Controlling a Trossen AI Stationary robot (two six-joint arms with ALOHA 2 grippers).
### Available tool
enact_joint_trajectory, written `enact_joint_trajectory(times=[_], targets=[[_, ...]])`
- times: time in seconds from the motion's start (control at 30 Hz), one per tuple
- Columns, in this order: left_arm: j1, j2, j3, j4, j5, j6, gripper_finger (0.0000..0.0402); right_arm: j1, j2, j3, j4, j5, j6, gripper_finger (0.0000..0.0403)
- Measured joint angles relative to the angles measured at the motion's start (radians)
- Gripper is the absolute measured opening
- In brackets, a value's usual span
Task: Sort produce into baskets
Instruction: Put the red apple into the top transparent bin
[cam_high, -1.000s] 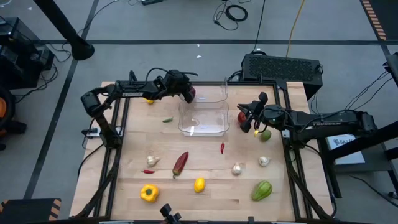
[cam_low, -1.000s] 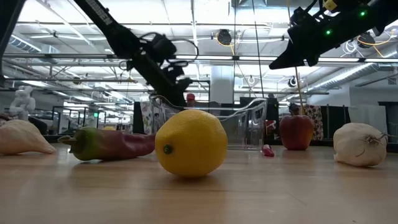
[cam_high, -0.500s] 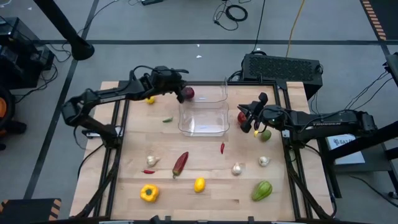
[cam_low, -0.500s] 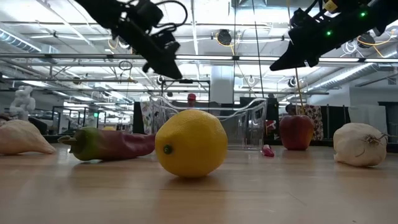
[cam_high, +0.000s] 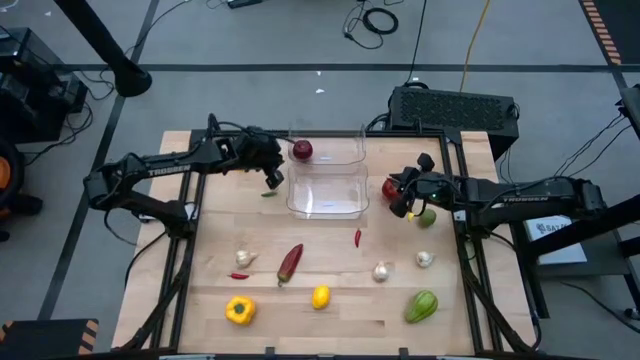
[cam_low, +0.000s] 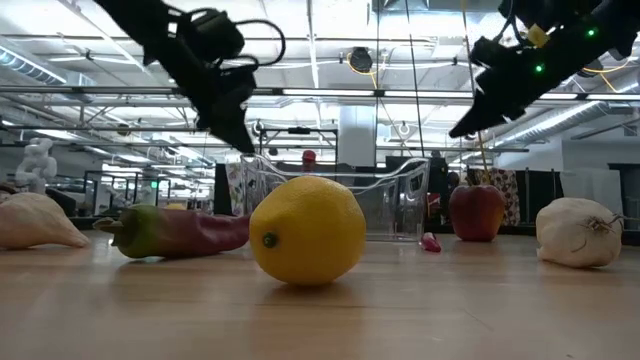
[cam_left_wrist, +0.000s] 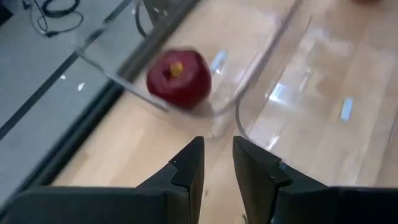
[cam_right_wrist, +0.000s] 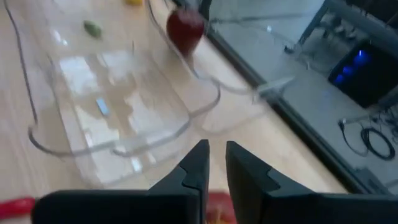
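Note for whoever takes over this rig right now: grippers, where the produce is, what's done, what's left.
Left gripper: empty, jaws slightly apart, beside the far basket.
Right gripper: empty, jaws slightly apart, over a red apple just right of the near basket.
Done: one dark red apple lies in the far basket; the near basket holds nothing.
Left on the table: that red apple, lemon, yellow pepper, green pepper, dark red pepper, garlic bulbs, chillies.

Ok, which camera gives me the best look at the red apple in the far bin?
Left wrist view: the red apple is in the upper middle of the frame, stem up, inside the clear bin. High view shows it small; right wrist blurred; low view, it's hidden behind the lemon.
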Motion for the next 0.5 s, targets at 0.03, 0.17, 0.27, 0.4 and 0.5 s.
enact_joint_trajectory(times=[0.03, 0.17, 0.27, 0.4, 0.5], targets=[[0.000, 0.000, -0.010, 0.000, 0.000, 0.003, 0.0091, -0.003, 0.000, 0.000, -0.019, 0.000, 0.012, 0.0056], [-0.002, -0.011, -0.036, -0.009, 0.000, -0.013, 0.0090, -0.003, 0.000, -0.011, -0.066, -0.005, 0.048, 0.0094], [-0.018, -0.033, -0.040, -0.046, 0.001, -0.035, 0.0090, -0.003, -0.001, -0.064, -0.029, -0.006, 0.077, 0.0119], [-0.045, -0.076, -0.048, -0.100, 0.005, -0.063, 0.0090, -0.004, 0.000, -0.167, 0.097, 0.007, 0.094, 0.0138], [-0.065, -0.111, -0.048, -0.114, 0.004, -0.066, 0.0090, -0.003, 0.000, -0.219, 0.199, 0.009, 0.064, 0.0141]])
